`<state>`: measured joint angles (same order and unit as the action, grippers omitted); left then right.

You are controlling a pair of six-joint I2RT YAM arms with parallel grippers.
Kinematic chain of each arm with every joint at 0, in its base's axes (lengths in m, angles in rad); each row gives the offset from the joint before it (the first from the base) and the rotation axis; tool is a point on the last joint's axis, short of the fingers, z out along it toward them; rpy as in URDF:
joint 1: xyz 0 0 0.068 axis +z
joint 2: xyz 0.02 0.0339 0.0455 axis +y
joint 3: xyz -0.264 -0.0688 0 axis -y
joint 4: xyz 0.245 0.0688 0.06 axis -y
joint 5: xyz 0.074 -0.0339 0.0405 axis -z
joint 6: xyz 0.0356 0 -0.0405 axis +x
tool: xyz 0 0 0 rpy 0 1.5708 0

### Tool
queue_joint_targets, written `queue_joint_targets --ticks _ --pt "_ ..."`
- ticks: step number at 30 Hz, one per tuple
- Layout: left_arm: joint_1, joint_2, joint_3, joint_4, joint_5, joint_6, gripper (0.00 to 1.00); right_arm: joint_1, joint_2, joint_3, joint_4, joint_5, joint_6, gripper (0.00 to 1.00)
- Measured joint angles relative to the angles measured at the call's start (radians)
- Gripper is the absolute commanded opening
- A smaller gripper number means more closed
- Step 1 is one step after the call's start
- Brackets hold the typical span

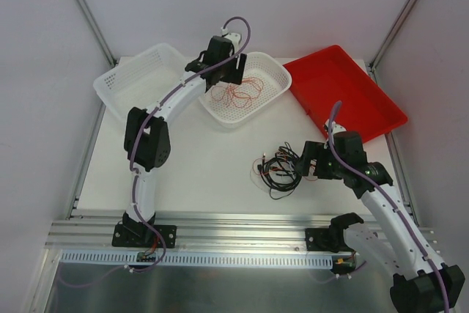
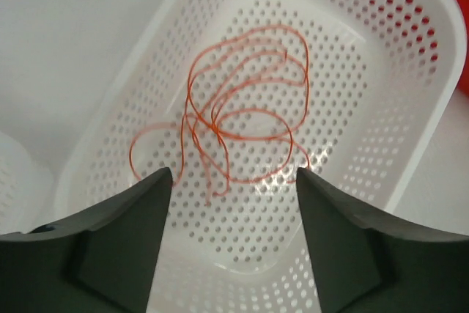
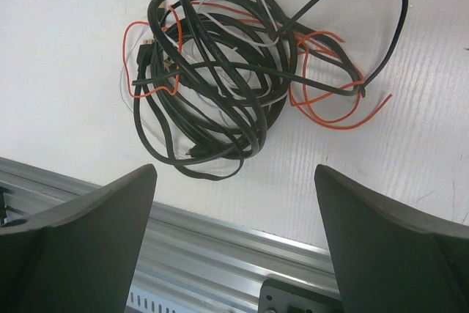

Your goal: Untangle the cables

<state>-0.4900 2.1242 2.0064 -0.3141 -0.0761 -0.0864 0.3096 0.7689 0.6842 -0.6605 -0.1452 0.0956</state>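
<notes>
Left gripper [image 2: 233,181]: hung over the perforated basket [image 2: 440,56]; fingers [image 2: 132,210] spread wide, with nothing between them.
Orange wire [image 2: 245,119]: lay in loose loops on the basket floor, just ahead of the left fingertips and roughly centred on the gap between them; it touched neither finger.
Right gripper [image 3: 234,174]: poised above the table [image 3: 58,49]; fingers [image 3: 95,218] wide apart and empty.
Tangle [image 3: 212,86]: the knotted bundle sat on the table straight ahead of the right fingers and clear of them; black cable [image 3: 249,137] coiled over itself many times; a second orange strand [image 3: 333,111] trailed out on the right finger's side.
Step in hand: to my eye one wire was already sorted into the basket and the bundle was not yet pulled apart; the right arm looked lined up to pick from it.
Next move: it would call for closing on one outer strand only, probably the orange tail; then a slow lift, so the black loops slipped off rather than came along.
</notes>
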Motion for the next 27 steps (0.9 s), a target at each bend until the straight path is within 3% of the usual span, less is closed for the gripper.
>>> queue_joint_targets --ticks 2,5,7,11,16,22,27 --pt "0.0 -0.032 -0.089 -0.011 0.023 -0.01 0.84 0.0 0.006 0.0 0.0 0.0 0.0 0.94" --pt "-0.006 -0.131 -0.219 -0.022 0.058 -0.028 0.93 0.0 0.016 0.0 0.002 0.0 0.0 0.94" --pt "-0.016 -0.233 -0.307 -0.021 0.075 -0.035 0.94 0.0 0.021 0.0 0.007 -0.001 0.001 0.93" --pt "-0.077 -0.458 -0.459 -0.001 0.097 -0.044 0.94 0.0 0.037 0.0 0.021 -0.001 0.002 0.91" --pt "-0.213 -0.653 -0.621 0.038 0.113 -0.06 0.9 0.0 0.05 0.0 0.036 -0.002 0.011 0.82" --pt "-0.368 -0.677 -0.796 0.024 0.125 -0.107 0.86 0.0 0.05 -0.03 0.074 -0.002 0.031 0.7" --pt "-0.496 -0.617 -0.817 0.027 0.09 -0.133 0.8 0.0 0.059 -0.052 0.092 0.0 0.046 0.68"
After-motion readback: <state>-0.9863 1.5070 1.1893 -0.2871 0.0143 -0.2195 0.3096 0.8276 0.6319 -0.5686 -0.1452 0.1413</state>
